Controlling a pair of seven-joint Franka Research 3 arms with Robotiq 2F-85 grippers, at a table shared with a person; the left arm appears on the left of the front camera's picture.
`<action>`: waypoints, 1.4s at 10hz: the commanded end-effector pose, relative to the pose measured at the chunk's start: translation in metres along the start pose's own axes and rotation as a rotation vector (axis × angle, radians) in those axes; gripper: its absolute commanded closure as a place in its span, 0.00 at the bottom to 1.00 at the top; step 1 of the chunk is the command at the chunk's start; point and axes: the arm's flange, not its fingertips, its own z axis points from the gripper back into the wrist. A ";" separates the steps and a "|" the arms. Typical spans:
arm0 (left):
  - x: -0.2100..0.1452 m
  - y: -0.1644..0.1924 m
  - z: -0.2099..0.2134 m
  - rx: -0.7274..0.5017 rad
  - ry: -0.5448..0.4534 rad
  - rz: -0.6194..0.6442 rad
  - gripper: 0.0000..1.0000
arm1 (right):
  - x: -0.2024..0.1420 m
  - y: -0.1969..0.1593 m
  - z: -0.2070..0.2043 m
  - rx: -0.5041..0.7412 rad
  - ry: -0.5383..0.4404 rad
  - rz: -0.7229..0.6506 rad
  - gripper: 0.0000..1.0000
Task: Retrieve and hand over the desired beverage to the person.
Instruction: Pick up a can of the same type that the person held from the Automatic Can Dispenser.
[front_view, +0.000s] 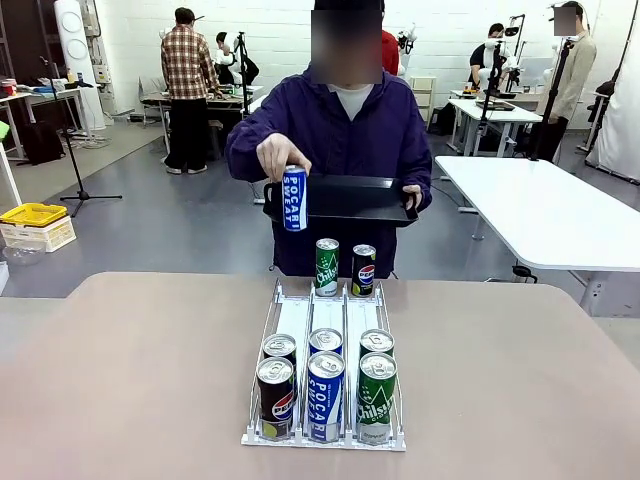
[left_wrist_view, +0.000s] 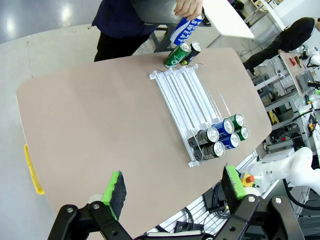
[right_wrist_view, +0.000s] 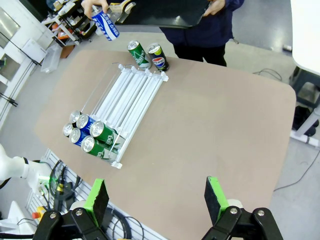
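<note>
Person at far side of table, facing the robot. One hand grips a blue Pocari Sweat can from above, upright, held in the air off the table, at the end of a black tray. Other hand holds the tray's opposite end at chest height; tray level.

Below the raised can: green Chilsung can and Pepsi can, upright, side by side, at the far end of the white three-lane rack.

Rack lies lengthwise across mid-table. Six cans at its near end, two per lane:
- front row: Pepsi front can, Pocari front can, Chilsung front can
- one more can directly behind each; labels hidden, tops visible.

Lanes bare between the near group and the far end.

Left gripper: jaws spread wide, green pads well apart, nothing between them; high above the table's near side.
Right gripper: jaws likewise wide apart, empty; high above the table's near edge, well apart from rack and cans.
</note>
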 end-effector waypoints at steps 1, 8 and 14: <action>0.001 0.001 0.001 -0.015 -0.001 -0.017 0.00 | 0.002 -0.001 -0.002 0.027 -0.007 0.008 0.00; 0.001 0.001 0.001 -0.015 -0.001 -0.017 0.00 | 0.002 -0.001 -0.002 0.027 -0.007 0.008 0.00; 0.001 0.001 0.001 -0.015 -0.001 -0.017 0.00 | 0.002 -0.001 -0.002 0.027 -0.007 0.008 0.00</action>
